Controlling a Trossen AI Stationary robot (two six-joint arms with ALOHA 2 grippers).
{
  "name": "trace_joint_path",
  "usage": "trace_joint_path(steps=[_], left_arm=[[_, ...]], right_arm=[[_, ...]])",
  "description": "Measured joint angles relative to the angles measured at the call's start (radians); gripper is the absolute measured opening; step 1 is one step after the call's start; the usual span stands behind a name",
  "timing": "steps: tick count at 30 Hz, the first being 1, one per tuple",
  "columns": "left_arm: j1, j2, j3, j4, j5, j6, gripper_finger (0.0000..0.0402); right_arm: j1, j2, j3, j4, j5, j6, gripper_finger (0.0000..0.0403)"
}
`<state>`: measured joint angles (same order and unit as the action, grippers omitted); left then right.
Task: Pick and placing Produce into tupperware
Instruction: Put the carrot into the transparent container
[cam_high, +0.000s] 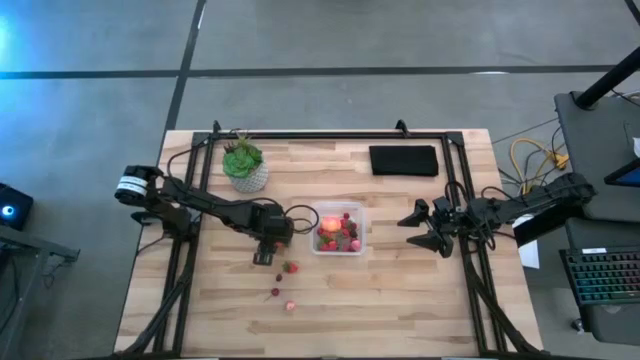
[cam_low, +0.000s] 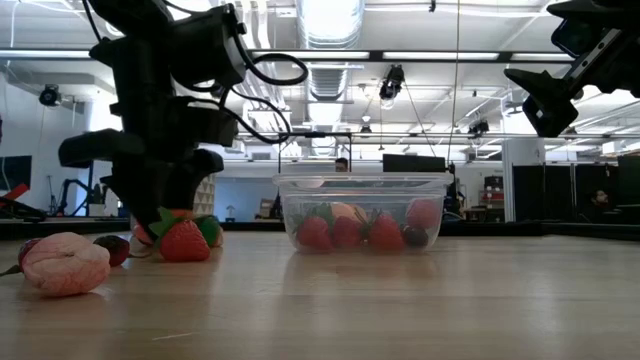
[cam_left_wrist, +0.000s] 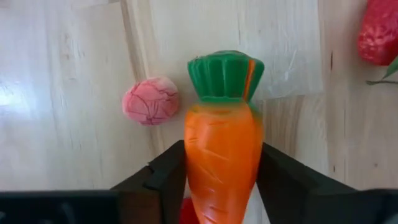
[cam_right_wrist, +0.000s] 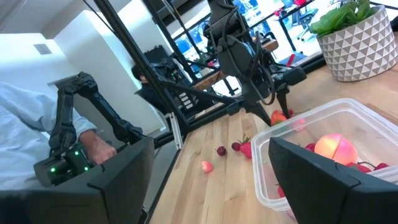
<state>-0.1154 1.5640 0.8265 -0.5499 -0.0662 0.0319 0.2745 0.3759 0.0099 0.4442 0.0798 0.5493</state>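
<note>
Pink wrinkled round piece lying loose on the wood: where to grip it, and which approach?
Grip the pink wrinkled round piece across its widest middle, coming straight down. It is a squat lump with no stem, sitting on the wooden table with bare wood around it. The left gripper is shut on the orange plastic carrot, so that likely goes first.

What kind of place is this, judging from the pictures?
Probably a robotics lab or open workshop, not a kitchen. Beyond the wooden table the low view shows an industrial ceiling with exposed ducts and desks with monitors. Cables and a lit keyboard sit beside the table.
</note>
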Motion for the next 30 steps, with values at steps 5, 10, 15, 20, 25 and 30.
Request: trace_joint_path(steps=[5, 10, 15, 20, 25, 30], left_arm=[[0.0, -0.01, 0.003, -0.016, 0.0, 0.0, 0.0139], [0.0, -0.074, 0.079, -0.053, -0.007, 0.001, 0.0153], [0.002, -0.122, 0.206, 0.011, -0.07, 0.077, 0.0158], [0.011, -0.07, 0.319, 0.168, -0.056, 0.136, 0.0159], [0.021, 0.102, 0.46, 0.167, -0.022, 0.134, 0.0159], [0.024, 0.239, 0.559, 0.109, -0.068, 0.131, 0.0162]], right_arm=[[0.0, 0.0, 0.0, 0.0, 0.0, 0.0, 0.031], [0.0, 0.0, 0.0, 0.0, 0.0, 0.0, 0.0306], [0.0, 0.0, 0.0, 0.0, 0.0, 0.0, 0.031], [0.0, 0.0, 0.0, 0.0, 0.0, 0.0, 0.0309], [0.0, 0.0, 0.0, -0.002, 0.0, 0.0, 0.0308], [0.0, 0.0, 0.0, 0.0, 0.0, 0.0, 0.0311]])
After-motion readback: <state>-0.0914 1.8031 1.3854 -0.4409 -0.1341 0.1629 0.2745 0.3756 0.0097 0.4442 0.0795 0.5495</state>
